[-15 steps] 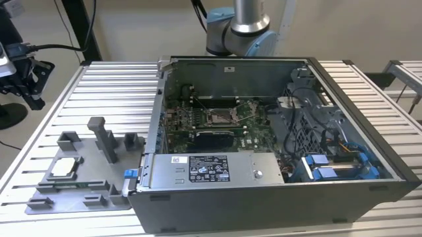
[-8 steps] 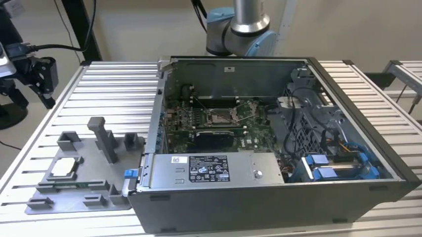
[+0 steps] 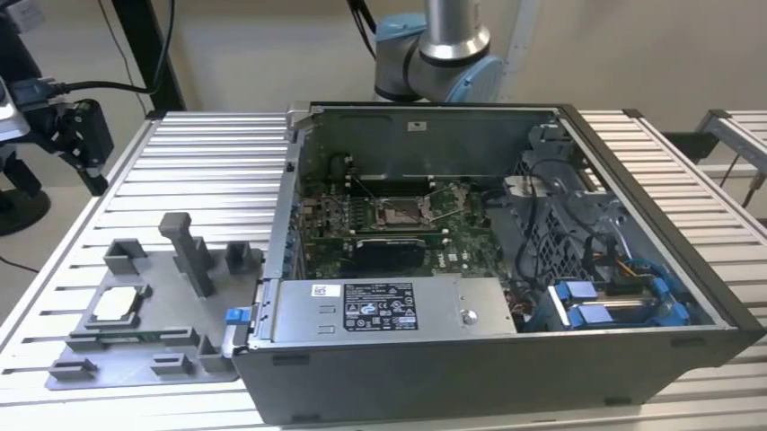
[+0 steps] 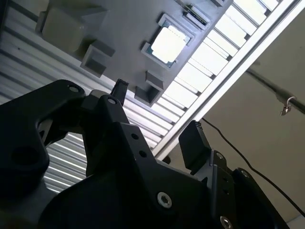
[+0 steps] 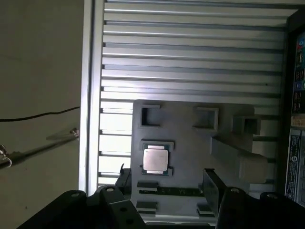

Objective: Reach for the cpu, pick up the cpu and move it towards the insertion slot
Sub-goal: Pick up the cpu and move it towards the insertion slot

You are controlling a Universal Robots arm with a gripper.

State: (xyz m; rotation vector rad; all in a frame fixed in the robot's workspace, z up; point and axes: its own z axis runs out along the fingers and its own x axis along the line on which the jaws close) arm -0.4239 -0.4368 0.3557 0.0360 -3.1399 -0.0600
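The cpu is a small silvery square lying flat in a pocket of the grey fixture plate, at the exterior view's left. Both wrist views look down on the cpu. My gripper hovers well above the fixture, open, with its black fingers spread and nothing between them. In the exterior view the gripper hangs at the far left, over the table's edge. The insertion slot is the silver-framed socket on the motherboard inside the open case.
The open computer case fills the middle and right of the slatted metal table. Upright grey fixture blocks stand near the cpu. The arm's base rises behind the case. The table edge and floor lie beside the fixture.
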